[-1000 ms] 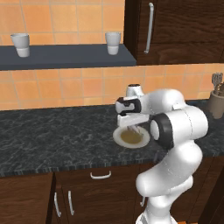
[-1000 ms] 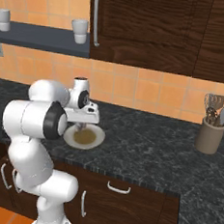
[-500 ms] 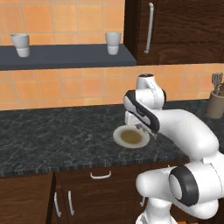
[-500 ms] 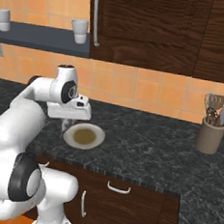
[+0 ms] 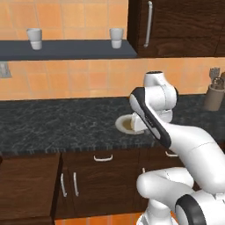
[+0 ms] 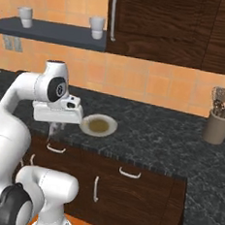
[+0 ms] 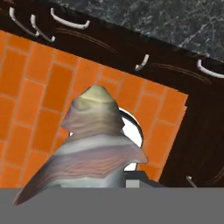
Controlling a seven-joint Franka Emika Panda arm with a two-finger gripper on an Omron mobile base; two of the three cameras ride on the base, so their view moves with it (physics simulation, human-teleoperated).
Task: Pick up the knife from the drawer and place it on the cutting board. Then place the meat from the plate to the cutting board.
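The plate (image 6: 86,127) sits on the black speckled counter (image 6: 150,142), round and shallow, cream at the rim with its tan centre showing bare. The meat (image 7: 96,148) is off it: in the hand view it rises from between the fingers as a pale grey-white, ridged, roughly cone-shaped lump with faint pinkish bands. My claw (image 6: 57,127) is clamped together on the meat and hangs just left of the plate, over the near edge of the counter. The hand view looks down past the meat at an orange brick-patterned floor (image 7: 39,87) and dark wooden cabinet fronts (image 7: 192,144) with curved silver handles. At the far right of the counter a brown cylindrical pot (image 6: 215,128) holds a bunch of grey utensils (image 6: 222,98), upright, near the orange tiled wall. On the dark shelf (image 6: 54,33) up at the far left stand two white cups (image 6: 25,16), well apart; I cannot see into them. Right of the shelf is a dark wood cupboard (image 6: 161,26) with a tall upright handle.
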